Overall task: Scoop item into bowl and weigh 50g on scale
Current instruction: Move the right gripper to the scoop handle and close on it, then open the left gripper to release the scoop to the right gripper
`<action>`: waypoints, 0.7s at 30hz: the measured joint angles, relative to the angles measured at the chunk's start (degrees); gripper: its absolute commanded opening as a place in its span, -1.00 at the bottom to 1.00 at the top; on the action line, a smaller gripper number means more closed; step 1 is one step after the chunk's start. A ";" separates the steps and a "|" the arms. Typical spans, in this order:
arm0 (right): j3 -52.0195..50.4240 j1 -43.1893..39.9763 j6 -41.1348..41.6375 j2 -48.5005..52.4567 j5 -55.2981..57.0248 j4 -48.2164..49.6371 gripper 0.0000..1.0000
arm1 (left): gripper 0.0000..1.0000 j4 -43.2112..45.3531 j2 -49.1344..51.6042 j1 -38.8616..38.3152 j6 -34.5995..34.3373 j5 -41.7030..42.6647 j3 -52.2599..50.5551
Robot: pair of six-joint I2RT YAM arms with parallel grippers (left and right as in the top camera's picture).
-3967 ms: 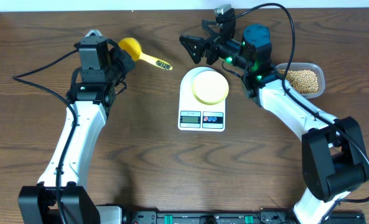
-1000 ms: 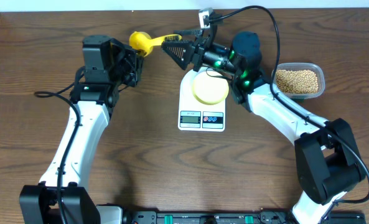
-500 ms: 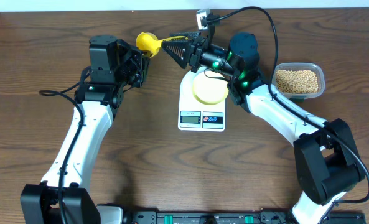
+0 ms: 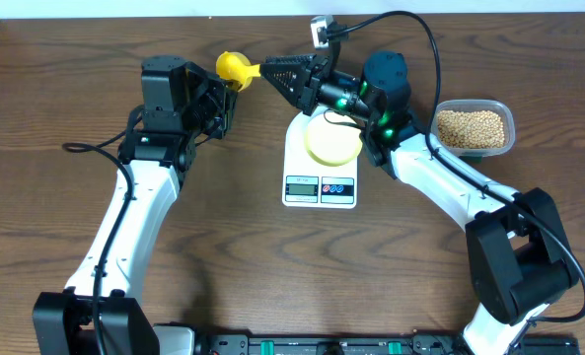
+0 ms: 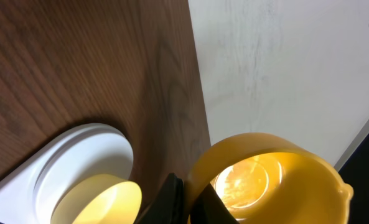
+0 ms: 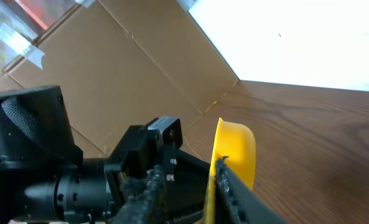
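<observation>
Right gripper [image 4: 265, 70]: fingers drawn in on the handle of the yellow scoop [image 4: 234, 68], cup end sticking out toward the left arm. The right wrist view shows the scoop edge-on against one ribbed finger [image 6: 231, 186]. Tips of the left gripper [image 5: 189, 198] sit right at the cup's rim; cannot tell whether they pinch it or have let go. The scoop is held above the table near its far edge, just left of the scale.

Near to far, overhead view:
- Brown wood-grain table [image 4: 233, 256].
- White scale [image 4: 320, 170] at centre, front edge toward the arm bases. It has a small grey display [image 4: 302, 186] beside two buttons [image 4: 337, 186], one marked red, one blue. Digits and button marks are too small to read.
- Round, smooth, pale yellow bowl [image 4: 332, 139], centred on the scale's round platform and about as wide as it.
- Small, round, tan beans [image 4: 473, 125] filling a clear rectangular container [image 4: 510, 139]. It stands on the table right of the scale, well apart from the bowl.
- No brand name legible.
</observation>
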 measured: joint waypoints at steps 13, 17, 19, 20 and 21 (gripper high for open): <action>0.00 0.00 -0.70 0.00 0.42 -0.63 -0.98 | -0.85 0.07 0.00 0.00 1.51 -0.20 0.00; 0.00 0.00 -0.81 0.00 0.83 -0.81 -0.98 | -0.85 0.15 0.00 0.00 1.53 -0.22 0.00; 0.00 0.00 -0.81 0.00 0.85 -0.92 -0.98 | -0.85 0.15 0.00 0.00 1.53 -0.22 0.00; 0.00 0.00 -0.81 0.00 0.85 -0.98 -0.98 | -0.85 0.15 0.00 0.00 1.53 -0.22 0.00; 0.00 0.00 -0.81 0.00 0.85 -1.05 -0.98 | -0.85 0.15 0.00 0.00 1.53 -0.22 0.00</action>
